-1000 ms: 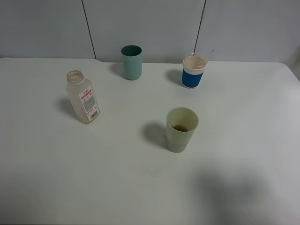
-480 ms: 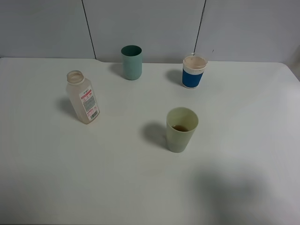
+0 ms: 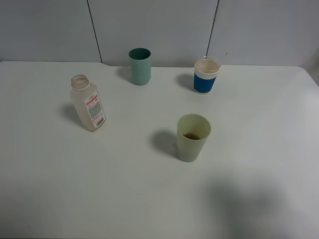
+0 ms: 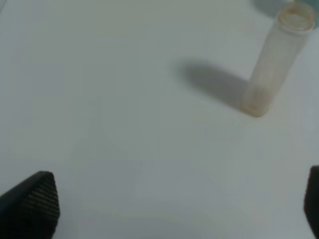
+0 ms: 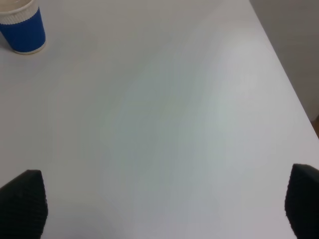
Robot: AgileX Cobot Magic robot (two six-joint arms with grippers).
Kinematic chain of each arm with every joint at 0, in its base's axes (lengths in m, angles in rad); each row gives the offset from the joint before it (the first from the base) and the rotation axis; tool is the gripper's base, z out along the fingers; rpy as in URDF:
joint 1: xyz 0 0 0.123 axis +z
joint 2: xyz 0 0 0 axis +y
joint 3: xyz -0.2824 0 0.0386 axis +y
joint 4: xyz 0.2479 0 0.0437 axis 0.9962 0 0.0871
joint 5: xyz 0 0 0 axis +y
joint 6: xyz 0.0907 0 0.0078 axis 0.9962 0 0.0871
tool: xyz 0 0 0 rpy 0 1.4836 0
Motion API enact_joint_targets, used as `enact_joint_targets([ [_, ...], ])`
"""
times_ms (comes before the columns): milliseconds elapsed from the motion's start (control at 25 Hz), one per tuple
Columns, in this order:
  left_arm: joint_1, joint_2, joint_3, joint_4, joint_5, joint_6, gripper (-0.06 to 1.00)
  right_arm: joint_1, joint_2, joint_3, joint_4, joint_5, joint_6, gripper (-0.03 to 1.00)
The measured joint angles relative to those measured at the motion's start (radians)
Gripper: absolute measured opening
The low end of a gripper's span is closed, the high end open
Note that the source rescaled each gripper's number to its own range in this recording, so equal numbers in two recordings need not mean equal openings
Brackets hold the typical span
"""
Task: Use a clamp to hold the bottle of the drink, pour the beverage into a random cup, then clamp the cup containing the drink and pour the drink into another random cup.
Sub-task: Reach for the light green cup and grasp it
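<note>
This looks like a lab or test room: a plain, wide white table [image 3: 60,189] stands against a wall of flat grey panels [image 3: 149,25] joined by dark vertical seams [image 3: 94,30], all smooth matte surfaces under soft, even light.

1. Left gripper [image 4: 172,206]: only two dark ribbed fingertips [image 4: 30,206] show, both cropped by the frame edges; the body is hidden.
2. Right gripper [image 5: 164,206]: same condition, only cropped tips show.
3. Bottle [image 4: 276,59]: blurred in the left wrist view. The label [image 3: 94,110] print is too small to read.
4. Blue-and-white cup [image 5: 20,27]: rim cut off by the right wrist frame edge.
5. Pale green tumbler [image 3: 193,137]: its wall hides most of the brown liquid [image 3: 191,135]; depth cannot be told.
6. Teal cup [image 3: 140,66]: interior dark, contents indeterminate.
</note>
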Motion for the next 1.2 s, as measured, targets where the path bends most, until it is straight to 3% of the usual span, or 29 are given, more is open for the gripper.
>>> enact_joint_targets([
  [1200,0.0,0.0,0.0,-0.004,0.0,0.0,1.0,0.0,0.0,0.0,0.0,0.0,0.0,0.86],
])
